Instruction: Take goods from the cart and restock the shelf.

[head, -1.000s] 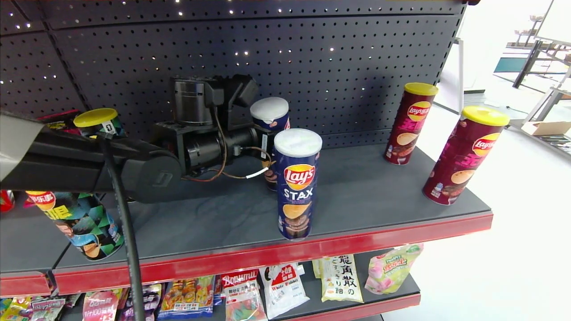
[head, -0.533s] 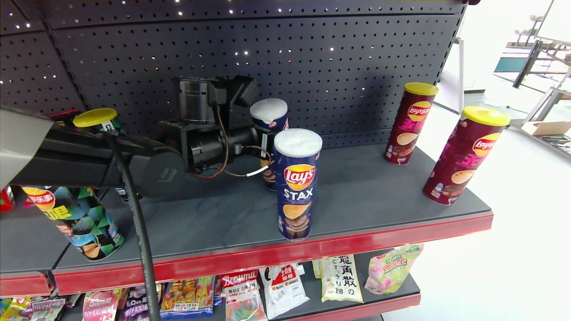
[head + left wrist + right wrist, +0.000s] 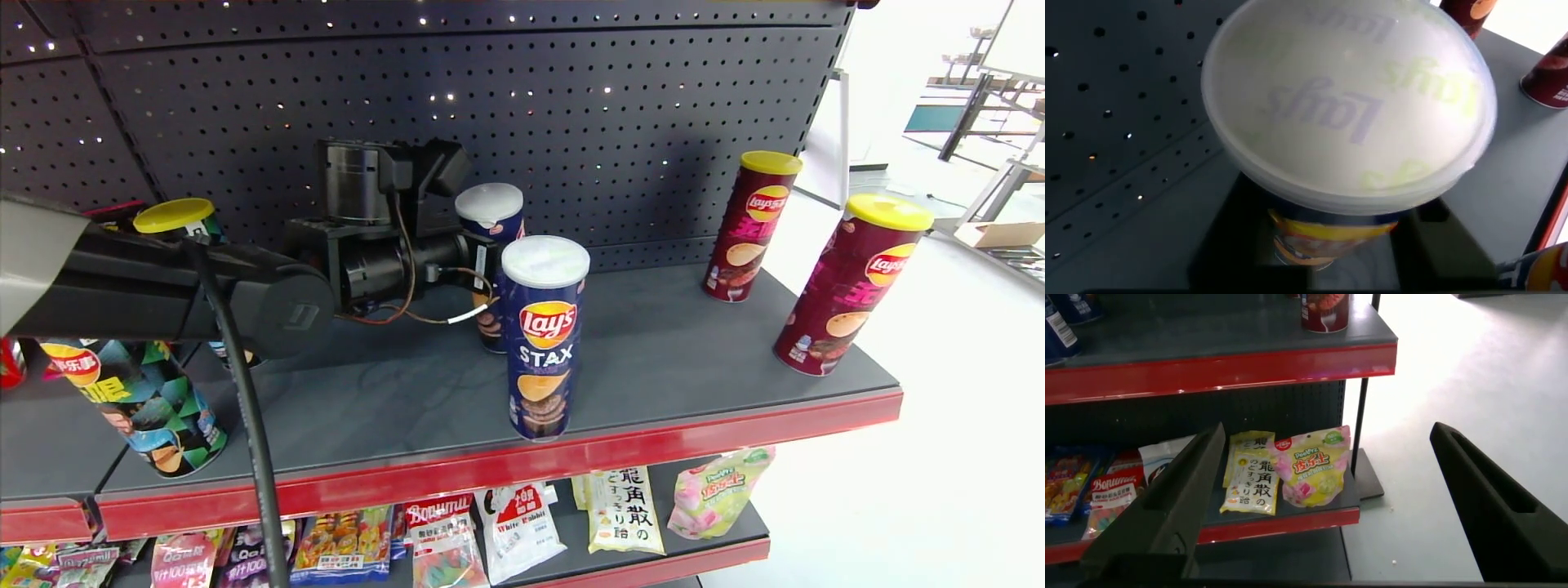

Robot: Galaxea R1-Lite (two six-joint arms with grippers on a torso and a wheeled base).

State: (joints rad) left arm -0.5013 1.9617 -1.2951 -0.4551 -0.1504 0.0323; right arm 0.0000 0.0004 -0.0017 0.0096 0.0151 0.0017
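Landmark: the front blue can (image 3: 544, 335) is standing upright by the red front edge of the shelf (image 3: 678, 351).
Left gripper: the left gripper (image 3: 480, 282) is sitting just behind the front blue can and to its left. It is opening around the rear blue can's body, with one finger (image 3: 1229, 241) on either side below the white lid.
Rear blue can: it is standing just behind the front blue can, toward the pegboard (image 3: 588, 106). Its base seems to be touching the shelf, though the front blue can is hiding part of it.
Right gripper: the right gripper (image 3: 1323, 514) is hanging below the front blue can's level, facing the snack bags (image 3: 1302, 469) on the lower shelf. Its fingers are spreading wide around nothing.
Maroon cans: the rear maroon can (image 3: 749, 229) and the front maroon can (image 3: 849, 286) are standing well to the right of the front blue can.
Patterned can: the patterned can (image 3: 155, 408) is standing well to the front blue can's left.
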